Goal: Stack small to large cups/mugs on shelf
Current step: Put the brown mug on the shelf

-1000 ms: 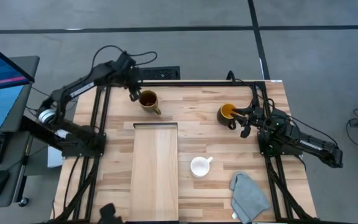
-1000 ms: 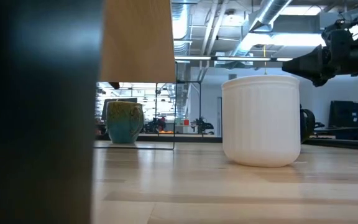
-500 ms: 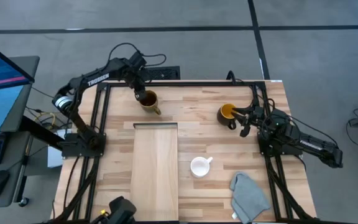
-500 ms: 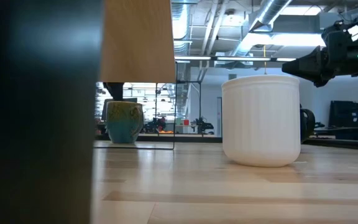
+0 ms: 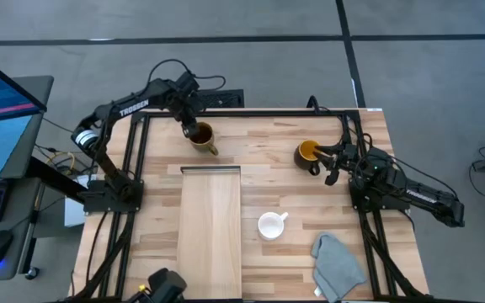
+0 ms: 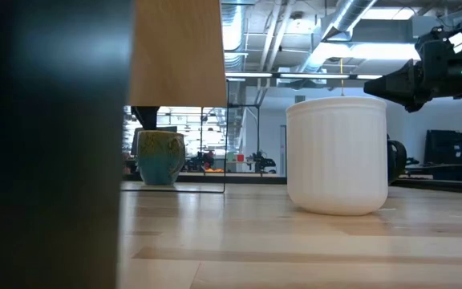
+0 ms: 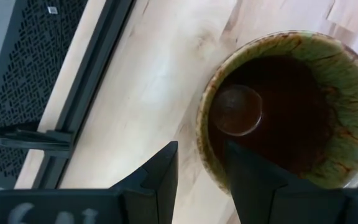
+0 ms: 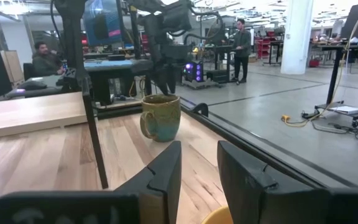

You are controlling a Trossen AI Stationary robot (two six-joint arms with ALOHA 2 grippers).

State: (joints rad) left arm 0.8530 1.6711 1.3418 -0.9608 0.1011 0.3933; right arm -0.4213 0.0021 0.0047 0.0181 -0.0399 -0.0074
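Note:
The large brown/olive mug (image 5: 200,135) stands upright at the table's far left, and also shows in the low view (image 6: 160,157). My left gripper (image 5: 194,126) is open above it. One finger is over the mug's inside and one is outside its far-left rim (image 7: 202,127). The dark mug with the yellow inside (image 5: 308,153) stands upright at the far right. My right gripper (image 5: 332,164) is open just to its right, and the mug's rim (image 8: 219,217) shows below the fingers. The small white mug (image 5: 271,225) stands upright right of the shelf (image 5: 210,236).
A grey cloth (image 5: 337,265) lies at the table's near right corner. The long shelf board runs from the table's middle to its near edge. Black frame bars (image 5: 251,112) line the far edge and both sides. Bare tabletop lies between the mugs.
My left gripper has come down over the brown/olive mug's rim; its arm has swung round with it. The mugs and my right arm have kept still.

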